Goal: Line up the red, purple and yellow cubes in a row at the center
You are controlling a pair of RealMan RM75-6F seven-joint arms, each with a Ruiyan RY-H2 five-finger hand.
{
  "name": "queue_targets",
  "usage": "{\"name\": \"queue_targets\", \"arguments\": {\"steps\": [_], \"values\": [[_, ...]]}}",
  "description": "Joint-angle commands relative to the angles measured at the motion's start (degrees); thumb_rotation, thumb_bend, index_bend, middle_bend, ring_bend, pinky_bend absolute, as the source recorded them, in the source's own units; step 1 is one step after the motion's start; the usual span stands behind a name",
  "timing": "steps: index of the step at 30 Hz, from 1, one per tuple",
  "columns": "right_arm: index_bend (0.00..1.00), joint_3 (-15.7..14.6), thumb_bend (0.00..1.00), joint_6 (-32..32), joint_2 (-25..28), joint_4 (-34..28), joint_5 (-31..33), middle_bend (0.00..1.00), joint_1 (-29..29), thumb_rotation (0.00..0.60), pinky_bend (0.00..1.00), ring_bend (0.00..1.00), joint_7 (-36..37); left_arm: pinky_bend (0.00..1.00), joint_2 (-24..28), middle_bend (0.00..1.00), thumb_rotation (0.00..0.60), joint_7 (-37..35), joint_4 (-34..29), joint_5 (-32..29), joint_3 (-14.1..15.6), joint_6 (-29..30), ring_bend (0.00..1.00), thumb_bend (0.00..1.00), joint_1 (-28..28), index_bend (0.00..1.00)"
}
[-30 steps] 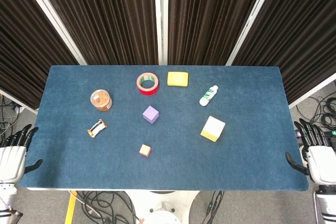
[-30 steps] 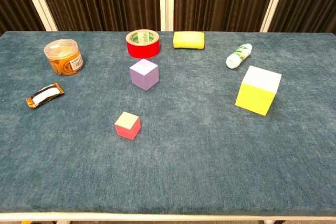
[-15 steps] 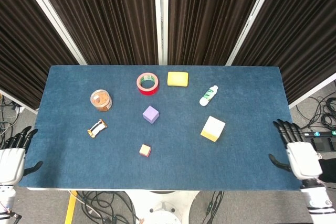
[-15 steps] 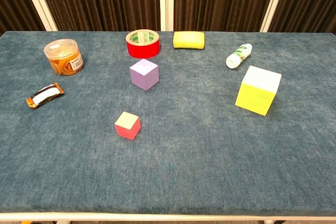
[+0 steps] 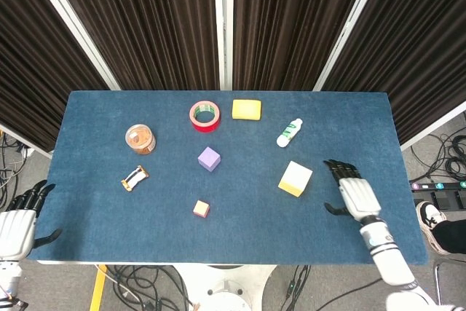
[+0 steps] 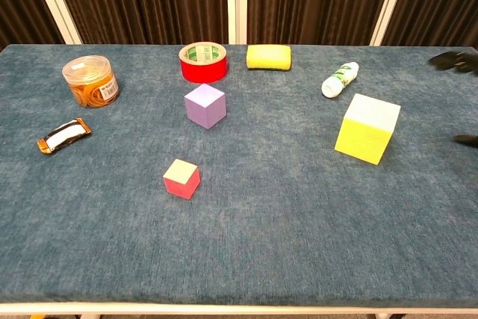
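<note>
From the head view, the blue-carpeted desk (image 5: 102,216) stands before dark pleated curtains (image 5: 160,20) with pale uprights. The purple cube (image 5: 209,159) sits near the middle, turned so a corner points toward the near edge; the small red cube (image 5: 201,209) lies nearer the front, just left of it, also slightly turned; the larger yellow cube (image 5: 295,178) sits to the right, rotated, with its pale top face up. Being cubes, none shows a long axis. The right robot hand (image 5: 353,193) hovers over the desk just right of the yellow cube, fingers spread and holding nothing, apart from it. The left robot hand (image 5: 18,225) hangs off the front left corner, fingers apart, empty. Along the far side lie a red tape roll (image 5: 205,115), a yellow sponge (image 5: 247,109) and a small white bottle (image 5: 289,132) lying aslant; a jar of rubber bands (image 5: 140,138) and a wrapped snack bar (image 5: 135,178) sit on the left. Cables trail on the floor. From the chest view, the red cube (image 6: 181,178) is front, the purple cube (image 6: 205,105) behind it, the yellow cube (image 6: 367,128) right; dark fingertips (image 6: 452,61) of the right robot hand enter at the right edge.
</note>
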Motion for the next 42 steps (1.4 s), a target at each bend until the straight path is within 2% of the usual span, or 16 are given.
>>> {"name": "queue_targets", "arguments": {"steps": [1, 9, 16, 18, 21, 24, 31, 42], "values": [[0.00, 1.57, 0.14, -3.51, -3.91, 3.28, 3.69, 0.04, 3.39, 0.600, 0.00, 0.00, -0.58, 0.24, -0.04, 0.20, 0.600, -0.45, 0.28, 0.06, 0.09, -0.46, 0.20, 0.16, -0.15, 0.18], [0.00, 3.03, 0.13, -4.49, -11.77, 8.64, 10.47, 0.06, 7.71, 0.600, 0.00, 0.00, -3.74, 0.24, 0.10, 0.20, 0.600, -1.13, 1.21, 0.25, 0.29, -1.54, 0.20, 0.16, -0.57, 0.18], [0.00, 4.17, 0.13, -5.84, -15.76, 12.32, 15.41, 0.08, 10.46, 0.600, 0.00, 0.00, -4.70, 0.24, 0.03, 0.20, 0.600, -1.70, 2.17, -0.03, 0.45, -2.20, 0.20, 0.16, -0.61, 0.18], [0.01, 4.60, 0.17, -5.63, -16.89, 13.23, 15.33, 0.12, 10.97, 0.600, 0.00, 0.00, -3.97, 0.24, 0.03, 0.20, 0.600, -1.74, 2.26, -0.01, 0.45, -2.31, 0.20, 0.16, -0.68, 0.18], [0.08, 4.79, 0.29, -5.00, -18.10, 14.42, 14.66, 0.23, 11.48, 0.600, 0.03, 0.05, -3.38, 0.24, 0.13, 0.20, 0.600, -1.99, 2.24, 0.21, 0.50, -2.21, 0.20, 0.16, -0.67, 0.18], [0.13, 4.91, 0.34, -6.45, -17.13, 13.79, 12.59, 0.30, 12.30, 0.600, 0.04, 0.11, -1.88, 0.24, 0.22, 0.20, 0.600, -2.21, 2.30, 0.28, 0.58, -2.11, 0.20, 0.16, -0.57, 0.18], [0.13, 5.94, 0.34, -12.36, -14.01, 12.54, 3.01, 0.30, 15.78, 0.600, 0.04, 0.11, 5.99, 0.24, 0.29, 0.20, 0.600, -2.04, 2.06, -0.01, 0.56, -2.20, 0.20, 0.16, -0.45, 0.18], [0.13, 6.50, 0.33, -21.64, -18.36, 21.39, -3.94, 0.25, 25.99, 0.600, 0.04, 0.08, 10.90, 0.24, 0.54, 0.20, 0.600, -1.89, 1.73, -0.97, 0.59, -2.41, 0.20, 0.16, 0.03, 0.18]]}}
